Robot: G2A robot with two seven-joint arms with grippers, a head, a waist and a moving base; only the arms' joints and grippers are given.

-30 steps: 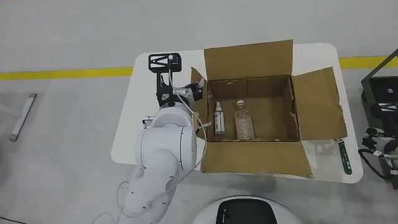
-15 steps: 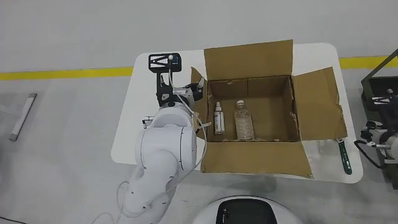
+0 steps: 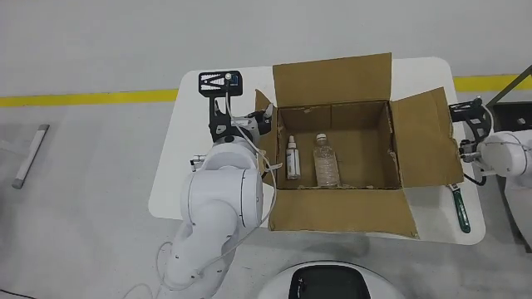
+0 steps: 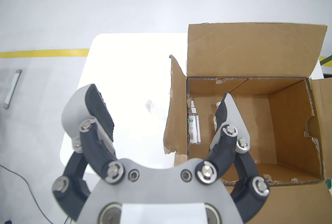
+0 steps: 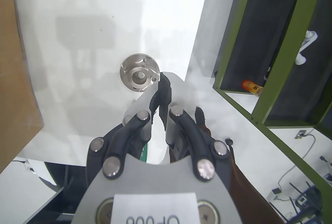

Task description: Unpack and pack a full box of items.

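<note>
Open cardboard box [image 3: 366, 156] on white table [image 3: 179, 124], flaps splayed far, right and near, spray bottle [image 3: 293, 158] and clear bottle [image 3: 326, 163] lying in its left half, left gripper [image 4: 158, 97] spread wide over the tabletop just left of the box, right gripper [image 5: 159, 87] pinched closed beyond the right flap, metal disc [image 5: 140, 75] beside it, green rack [image 5: 272, 53] close on the right.

Nothing reads fully: the white sticker [image 5: 155, 205] behind the right claw [image 5: 158, 91] is cut off, the small bottle [image 4: 194, 126] label too tiny.
</note>
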